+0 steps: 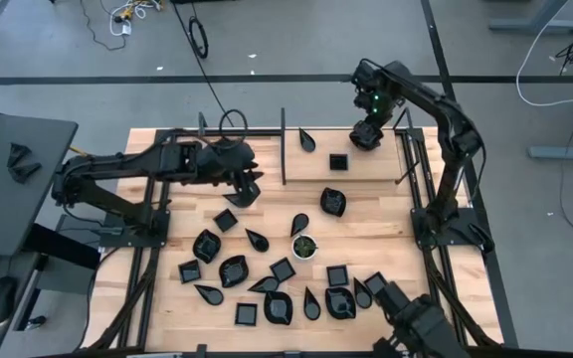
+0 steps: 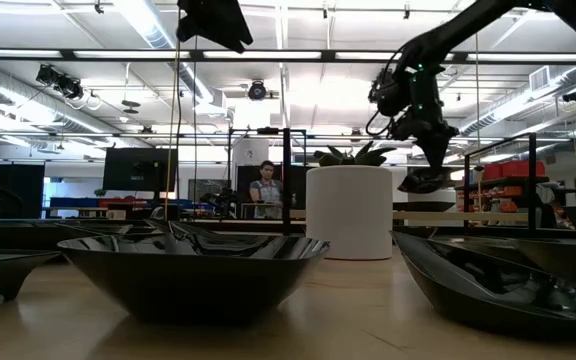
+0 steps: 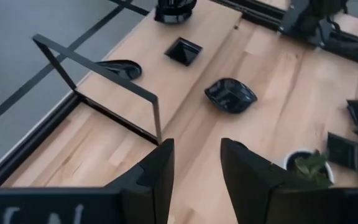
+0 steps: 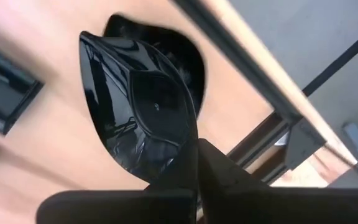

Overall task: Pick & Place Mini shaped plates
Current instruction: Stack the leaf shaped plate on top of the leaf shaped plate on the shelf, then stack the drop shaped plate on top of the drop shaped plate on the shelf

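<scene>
Three black mini plates (image 1: 337, 202) already sit at the far end of the table; many more wait near. The right gripper (image 4: 196, 146) pinches a wide leaf-shaped plate (image 4: 143, 112) above them. The left gripper (image 3: 196, 163) hangs half open, holding nothing

arms: dark, jointed | right wrist (image 1: 374, 103): green light (small) | fingers (image 3: 160, 171): black, flat

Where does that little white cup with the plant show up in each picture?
High view: cup mid-table, among the black plates.
Low view: large, centre.
Left wrist view: beside a square plate, cup at.
Right wrist view: not in it.
Shared landmark: the upright black frame.
</scene>
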Robot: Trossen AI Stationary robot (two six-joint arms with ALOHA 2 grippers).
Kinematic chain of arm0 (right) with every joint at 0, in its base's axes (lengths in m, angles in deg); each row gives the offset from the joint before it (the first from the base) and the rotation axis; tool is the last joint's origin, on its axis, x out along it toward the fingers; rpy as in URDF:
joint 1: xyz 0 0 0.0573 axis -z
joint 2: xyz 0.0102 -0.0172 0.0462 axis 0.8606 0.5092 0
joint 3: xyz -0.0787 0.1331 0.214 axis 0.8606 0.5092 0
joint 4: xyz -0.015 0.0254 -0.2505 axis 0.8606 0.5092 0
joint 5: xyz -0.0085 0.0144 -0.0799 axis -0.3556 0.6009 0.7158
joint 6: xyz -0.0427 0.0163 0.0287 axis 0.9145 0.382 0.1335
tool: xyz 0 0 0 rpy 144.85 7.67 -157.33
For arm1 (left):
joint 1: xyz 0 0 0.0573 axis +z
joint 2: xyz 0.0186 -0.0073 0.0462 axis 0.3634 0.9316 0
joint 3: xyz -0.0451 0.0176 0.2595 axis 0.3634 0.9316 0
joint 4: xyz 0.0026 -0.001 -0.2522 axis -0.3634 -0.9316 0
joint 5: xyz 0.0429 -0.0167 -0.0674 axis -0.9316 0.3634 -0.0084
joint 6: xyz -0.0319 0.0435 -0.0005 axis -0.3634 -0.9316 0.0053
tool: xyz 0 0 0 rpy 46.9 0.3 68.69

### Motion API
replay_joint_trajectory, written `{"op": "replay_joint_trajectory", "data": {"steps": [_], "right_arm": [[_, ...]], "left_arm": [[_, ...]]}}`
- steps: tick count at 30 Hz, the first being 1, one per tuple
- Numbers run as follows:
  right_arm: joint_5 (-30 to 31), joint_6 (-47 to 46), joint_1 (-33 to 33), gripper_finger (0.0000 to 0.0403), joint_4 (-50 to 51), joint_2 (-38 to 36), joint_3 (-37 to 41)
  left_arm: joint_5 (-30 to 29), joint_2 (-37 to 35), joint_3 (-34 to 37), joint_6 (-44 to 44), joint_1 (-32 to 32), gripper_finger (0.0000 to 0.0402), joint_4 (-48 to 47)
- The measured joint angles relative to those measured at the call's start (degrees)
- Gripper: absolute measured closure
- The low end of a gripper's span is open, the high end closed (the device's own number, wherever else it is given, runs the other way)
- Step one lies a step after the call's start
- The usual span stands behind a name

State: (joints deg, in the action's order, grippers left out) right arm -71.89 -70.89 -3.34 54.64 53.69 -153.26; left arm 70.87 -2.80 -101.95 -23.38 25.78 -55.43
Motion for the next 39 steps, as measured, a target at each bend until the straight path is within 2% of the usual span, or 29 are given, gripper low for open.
{"op": "replay_joint_trajectory", "data": {"steps": [15, 21, 34, 39], "right_arm": [[-4.6, 3.8, 2.6, 0.04, -3.4, 2.5, 0.0], [-4.3, 4.1, 2.6, 0.0396, -4.2, 3.5, 0.0], [-2.0, 4.7, 2.6, 0.0315, -4.6, 3.5, 0.0], [-3.0, 4.6, 2.6, 0.0301, -3.1, 3.5, 0.0]], "left_arm": [[0.0, 0.0, 0.0, -0.4, 3.5, 0.0266, 1.8], [0.0, 0.0, 0.0, -0.4, 3.5, 0.0266, 1.8], [0.0, 0.0, 0.0, -0.4, 3.5, 0.0266, 1.8], [0.0, 0.0, 0.0, -0.4, 3.5, 0.0266, 1.8]]}}
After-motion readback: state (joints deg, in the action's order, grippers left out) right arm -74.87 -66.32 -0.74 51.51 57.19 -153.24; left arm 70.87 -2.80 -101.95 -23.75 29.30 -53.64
